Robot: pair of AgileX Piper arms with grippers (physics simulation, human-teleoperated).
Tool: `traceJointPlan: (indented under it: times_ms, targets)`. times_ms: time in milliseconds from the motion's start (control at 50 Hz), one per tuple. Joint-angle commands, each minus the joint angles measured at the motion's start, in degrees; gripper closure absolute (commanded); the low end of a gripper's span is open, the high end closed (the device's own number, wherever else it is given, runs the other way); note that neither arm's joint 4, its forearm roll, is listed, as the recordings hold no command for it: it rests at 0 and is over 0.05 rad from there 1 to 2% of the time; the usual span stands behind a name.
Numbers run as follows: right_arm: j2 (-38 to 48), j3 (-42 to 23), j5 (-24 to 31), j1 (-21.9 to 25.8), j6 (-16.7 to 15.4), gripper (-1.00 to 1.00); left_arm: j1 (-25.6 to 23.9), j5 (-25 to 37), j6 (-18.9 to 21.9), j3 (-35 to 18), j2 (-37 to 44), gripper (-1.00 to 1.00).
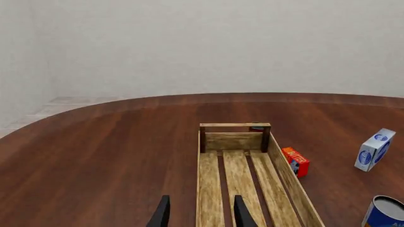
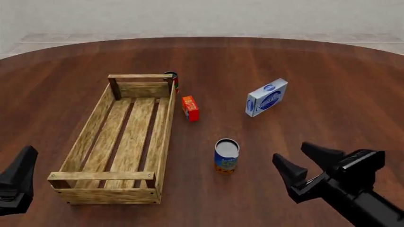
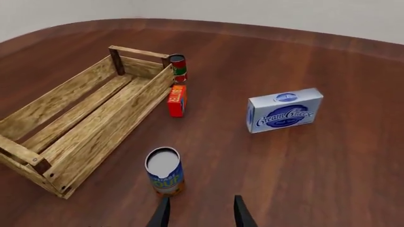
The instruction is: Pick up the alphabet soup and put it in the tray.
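Observation:
The alphabet soup [image 2: 226,155] is a small blue-labelled can with an orange-red base band and a silver top. It stands upright on the table, just right of the tray [image 2: 129,137], a long empty light-wood slatted crate. My right gripper [image 2: 290,152] is open and empty, a short way right of the can and nearer me. In the right wrist view the can [image 3: 165,171] stands just ahead of the open fingers [image 3: 162,213], off to one side. My left gripper [image 1: 202,198] is open and empty by the tray's near left corner. The can [image 1: 383,213] shows at that view's edge.
A small red box [image 2: 190,108] stands beside the tray's right wall. A dark red-and-green can [image 2: 171,78] stands at the tray's far right corner. A white and blue cream cheese box [image 2: 266,97] lies farther right. The round table's edge curves beyond them.

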Motion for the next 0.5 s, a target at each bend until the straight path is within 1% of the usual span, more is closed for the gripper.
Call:
traceJointPlan:
  times_ms: [20, 60, 220, 360, 400, 440, 500]
  targets:
    - [8.32, 0.00, -7.09, 3.31, -0.20, -1.00, 0.00, 0.00, 0.00, 0.00, 0.00, -1.00]
    - [10.04, 0.00, -8.59, 4.17, -0.17, -1.00, 0.00, 0.00, 0.00, 0.00, 0.00, -1.00]
    - [9.30, 0.00, -7.70, 5.74, -0.34, -1.00, 0.00, 0.00, 0.00, 0.00, 0.00, -1.00]
    - [12.45, 0.00, -10.71, 8.50, -0.09, -1.00, 0.00, 0.00, 0.00, 0.00, 0.00, -1.00]
    - [14.25, 0.00, -12.45, 9.26, 0.13, -1.00, 0.00, 0.00, 0.00, 0.00, 0.00, -1.00]
    - [14.73, 0.00, -13.06, 9.29, 0.14, -1.00, 0.00, 0.00, 0.00, 0.00, 0.00, -1.00]
    - [16.50, 0.00, -14.75, 9.55, -0.66, -1.00, 0.00, 0.00, 0.00, 0.00, 0.00, -1.00]
